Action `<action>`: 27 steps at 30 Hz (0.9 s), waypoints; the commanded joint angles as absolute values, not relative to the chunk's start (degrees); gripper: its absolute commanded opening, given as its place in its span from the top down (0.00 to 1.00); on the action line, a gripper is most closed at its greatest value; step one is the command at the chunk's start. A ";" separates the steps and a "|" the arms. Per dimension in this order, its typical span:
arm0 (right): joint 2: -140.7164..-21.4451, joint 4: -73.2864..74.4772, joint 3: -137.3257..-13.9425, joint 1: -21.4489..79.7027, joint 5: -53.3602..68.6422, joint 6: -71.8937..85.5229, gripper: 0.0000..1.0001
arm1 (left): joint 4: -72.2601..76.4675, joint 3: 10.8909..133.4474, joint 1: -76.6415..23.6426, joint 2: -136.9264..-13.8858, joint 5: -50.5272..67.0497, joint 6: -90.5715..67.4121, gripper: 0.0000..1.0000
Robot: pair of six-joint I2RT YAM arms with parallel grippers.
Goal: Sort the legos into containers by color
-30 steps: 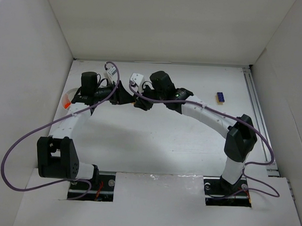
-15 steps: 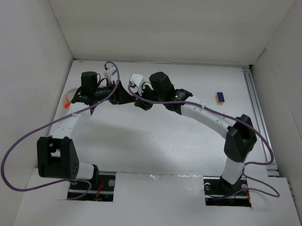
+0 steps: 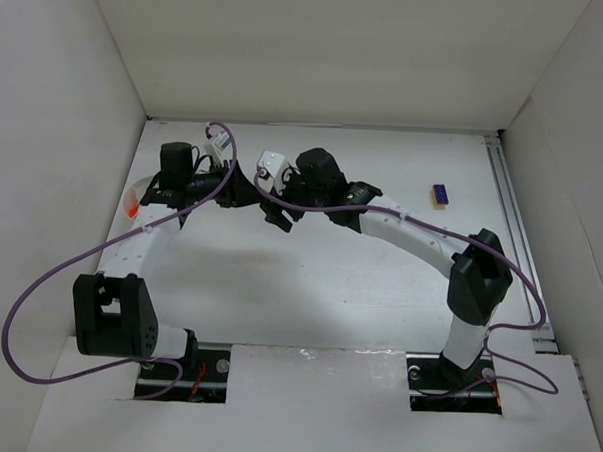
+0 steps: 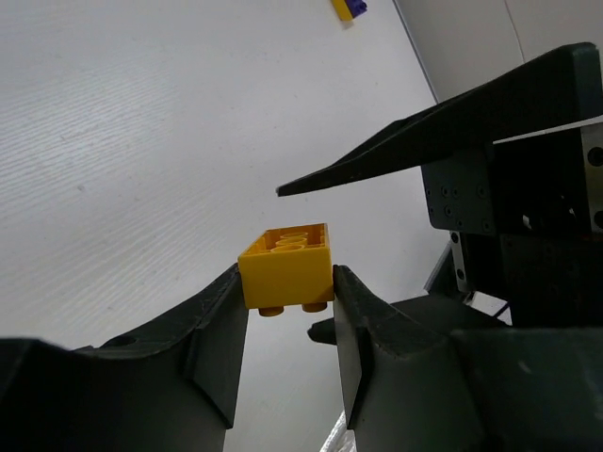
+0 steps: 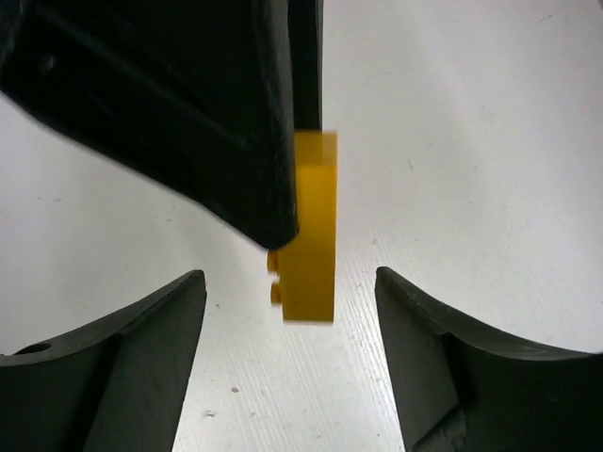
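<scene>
A yellow lego (image 4: 285, 268) is pinched between the two fingers of my left gripper (image 4: 287, 282), studs pointing down. In the right wrist view the same yellow lego (image 5: 311, 226) hangs between the spread jaws of my right gripper (image 5: 287, 275), touching neither of them, with a left finger (image 5: 188, 113) against its side. From above, the left gripper (image 3: 251, 192) and right gripper (image 3: 277, 213) meet at the back middle of the table. A purple-blue lego (image 3: 440, 194) lies at the back right. A white bowl (image 3: 135, 191), one of the containers, stands at the far left with an orange lego (image 3: 132, 211) in it.
White walls enclose the table on three sides. A metal rail (image 3: 512, 225) runs along the right edge. Purple cables (image 3: 38, 305) loop off both arms. Most of the bowl is hidden by the left arm.
My right gripper has opened and let go of the yellow lego. My left gripper has shut on it. Both wrists stay at about the same spot.
</scene>
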State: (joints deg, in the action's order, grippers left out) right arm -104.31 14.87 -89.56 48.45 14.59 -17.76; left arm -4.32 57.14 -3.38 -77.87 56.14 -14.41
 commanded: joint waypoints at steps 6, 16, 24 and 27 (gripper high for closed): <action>-99.67 11.95 -86.31 48.52 11.69 -14.07 0.19 | -6.50 59.94 1.41 -72.00 47.48 -10.29 0.95; -98.00 14.77 -83.06 41.14 11.69 -10.47 0.19 | -21.97 65.21 3.07 -66.62 12.67 4.74 0.99; -98.53 15.82 -84.29 37.79 12.30 -9.32 0.18 | -24.26 65.91 6.94 -69.16 3.96 7.21 1.00; -98.53 15.82 -84.81 36.48 12.30 -9.32 0.18 | -23.03 67.32 8.43 -71.79 3.25 6.68 1.00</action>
State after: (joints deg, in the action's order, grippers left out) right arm -100.49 16.32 -83.40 37.12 11.97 -10.24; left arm -23.44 64.01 7.33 -70.02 6.68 5.67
